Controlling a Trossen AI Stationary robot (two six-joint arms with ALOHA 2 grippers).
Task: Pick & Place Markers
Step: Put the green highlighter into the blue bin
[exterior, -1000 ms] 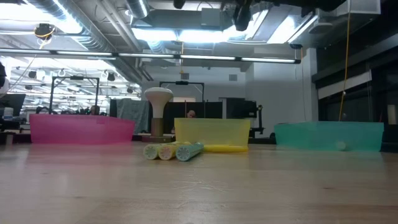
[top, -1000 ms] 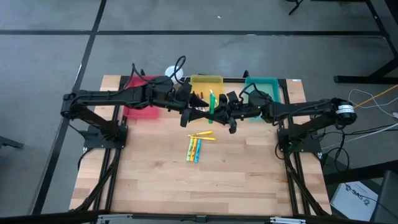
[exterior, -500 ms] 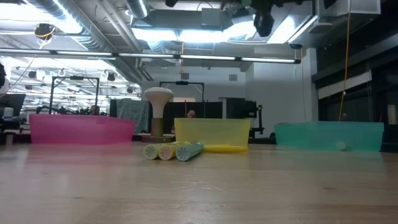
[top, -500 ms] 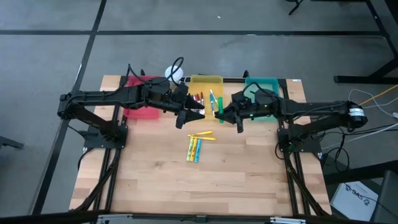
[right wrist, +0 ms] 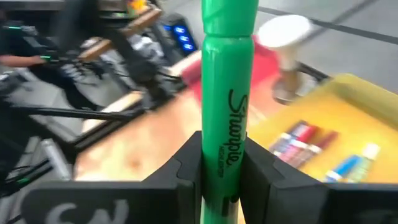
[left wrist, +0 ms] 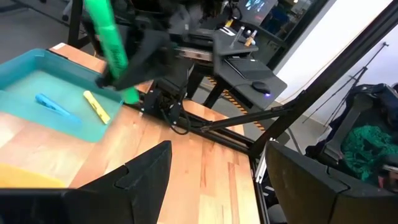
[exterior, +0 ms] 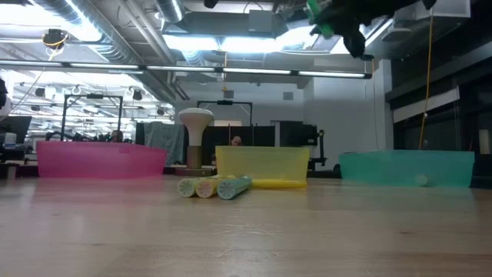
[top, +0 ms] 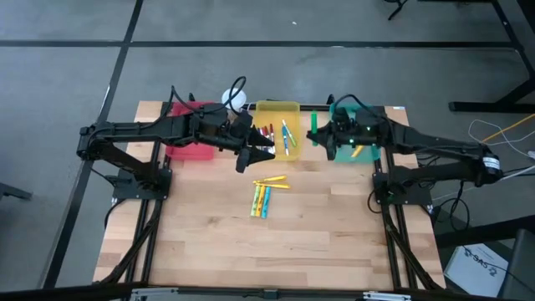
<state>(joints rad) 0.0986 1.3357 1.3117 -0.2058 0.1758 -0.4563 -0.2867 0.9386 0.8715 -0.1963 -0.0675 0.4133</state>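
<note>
1. Right now my right jaws are clenched on a green marker, which stands upright between my two fingers.
2. Seen from above, that marker hangs over the gap between the yellow tray and the teal tray, well above the desk.
3. My left jaws are released, spread wide with nothing in them, hovering at the near edge of the yellow tray, beside the red tray.
4. Several markers lie inside the yellow tray: red-and-white ones and a blue one.
5. The teal tray holds a blue marker and a yellow marker.
6. Loose on the desk lie two yellow markers and, just nearer, a tight row of three more markers side by side.
7. A white-topped stand sits behind the trays.
</note>
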